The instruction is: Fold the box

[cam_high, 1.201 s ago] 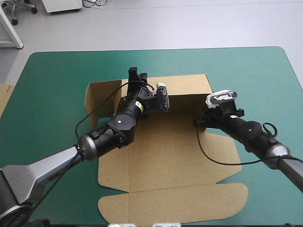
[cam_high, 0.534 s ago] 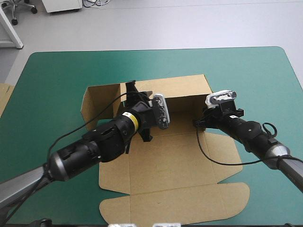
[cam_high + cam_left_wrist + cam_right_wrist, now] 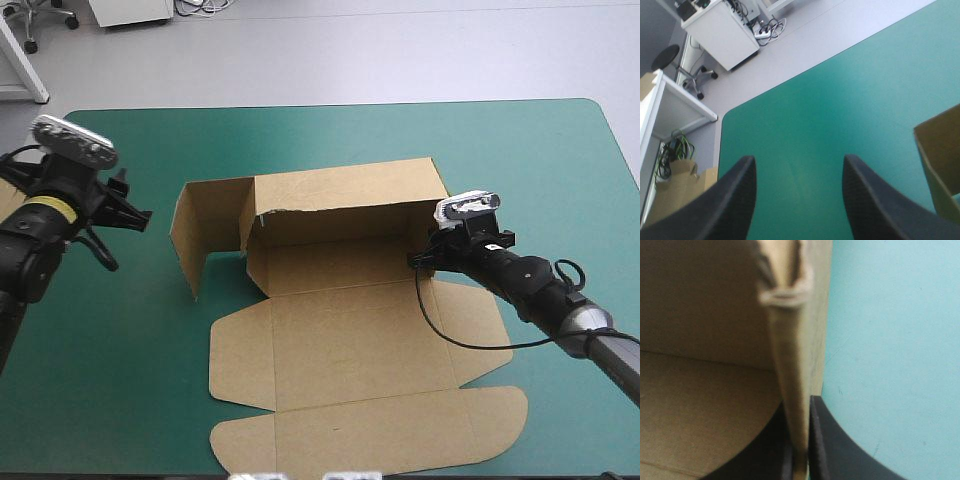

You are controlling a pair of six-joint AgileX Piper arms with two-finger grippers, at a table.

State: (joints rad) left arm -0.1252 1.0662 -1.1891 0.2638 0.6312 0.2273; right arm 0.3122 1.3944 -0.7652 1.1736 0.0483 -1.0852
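**Box, grippers and table, seen from above and from both wrists.** One box (image 3: 350,330), a single cut sheet of brown board, lies near the middle of the table (image 3: 520,150) on the teal-green cover, partly set up. We count at least four panels standing:
- the back wall (image 3: 340,190);
- a side panel (image 3: 205,225) angled outward at the box's left end;
- an inner flap at the same end;
- the right end wall (image 3: 790,365).

The base and the long front panels with rounded corners lie flat toward the table's near edge.

There are two grippers, each with two black fingers (image 3: 735,200). The right gripper (image 3: 418,258) is clamped on the right end wall. Its wrist view shows one finger inside the box and one outside, all but meeting, with the board's edge between them. The left gripper (image 3: 797,160) hangs over bare cover near the table's left side, well apart from the box. Its fingers are spread wide and hold nothing.

**Handling, as we judge it.** The board is light and stiff. It should bend cleanly only along its creases, and a free panel may spring back. A ragged-looking pale line along the back wall suggests the board can crush or tear if pinched hard. We would take hold at a panel's free edge, close to a crease — for the left arm, the outward-angled side panel. One edge of further board (image 3: 8,205) shows at the table's left edge.
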